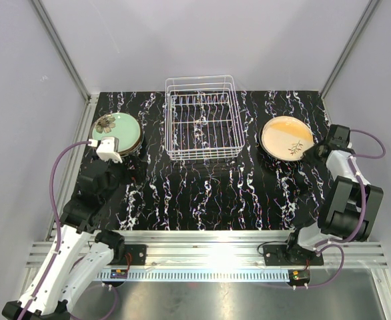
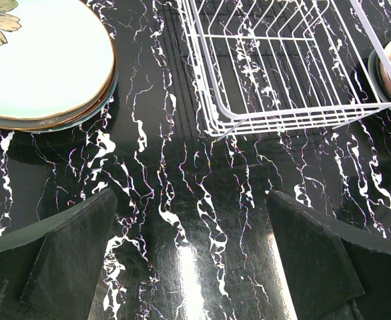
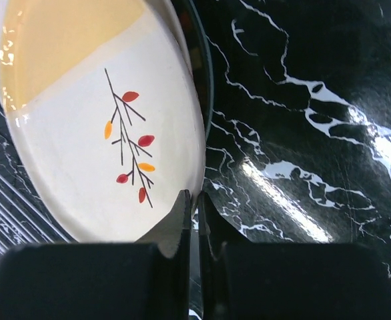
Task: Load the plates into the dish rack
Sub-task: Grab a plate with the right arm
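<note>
Plates: we've none in the white wire dish rack; right fingers pinch the round orange-cream plate beside it, left fingers gape empty.

A white wire dish rack stands upper centre. A mint-green floral plate tops a stack at upper left. An orange and cream plate with a twig pattern is tilted at right.

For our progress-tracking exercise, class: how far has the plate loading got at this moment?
Done: nothing; the dish rack holds no plates. In hand: the right fingers are shut on the rim of the orange-and-cream plate, which tops the right stack. The left fingers stand open above the table near the mint-green plate topping the left stack. Left to do: every plate.
</note>
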Robot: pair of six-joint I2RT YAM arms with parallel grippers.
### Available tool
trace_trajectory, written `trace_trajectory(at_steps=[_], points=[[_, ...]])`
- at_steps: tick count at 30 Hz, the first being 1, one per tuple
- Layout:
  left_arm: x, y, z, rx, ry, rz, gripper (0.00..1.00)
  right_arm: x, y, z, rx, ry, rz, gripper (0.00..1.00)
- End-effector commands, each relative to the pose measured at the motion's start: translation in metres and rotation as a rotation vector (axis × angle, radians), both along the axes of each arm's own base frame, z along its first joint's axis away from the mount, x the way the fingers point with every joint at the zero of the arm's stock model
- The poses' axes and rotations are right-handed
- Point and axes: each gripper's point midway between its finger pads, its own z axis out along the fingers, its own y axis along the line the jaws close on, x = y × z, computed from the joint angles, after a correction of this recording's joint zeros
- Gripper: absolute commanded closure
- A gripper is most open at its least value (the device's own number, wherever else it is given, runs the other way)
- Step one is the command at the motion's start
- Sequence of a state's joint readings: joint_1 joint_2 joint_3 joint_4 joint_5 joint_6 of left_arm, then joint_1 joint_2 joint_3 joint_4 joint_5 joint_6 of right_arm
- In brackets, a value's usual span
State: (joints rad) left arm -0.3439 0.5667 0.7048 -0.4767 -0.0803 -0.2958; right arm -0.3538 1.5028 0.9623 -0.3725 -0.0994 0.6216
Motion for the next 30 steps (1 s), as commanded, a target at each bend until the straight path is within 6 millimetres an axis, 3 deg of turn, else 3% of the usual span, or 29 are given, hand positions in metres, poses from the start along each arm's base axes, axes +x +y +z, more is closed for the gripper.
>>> trace_trajectory(at_steps=[1,9,30], points=[[0.004,-0.007,0.018,-0.024,-0.049,-0.03,0.01,-0.002,0.012,0.013,0.024,-0.047,0.041,1.0],[0.005,-0.011,0.015,-0.023,-0.034,-0.047,0.01,-0.013,0.01,0.016,0.009,-0.041,0.016,1.0],[0.007,-0.013,0.01,-0.018,-0.011,-0.054,0.01,0.004,-0.003,0.006,0.059,-0.054,-0.016,1.0]])
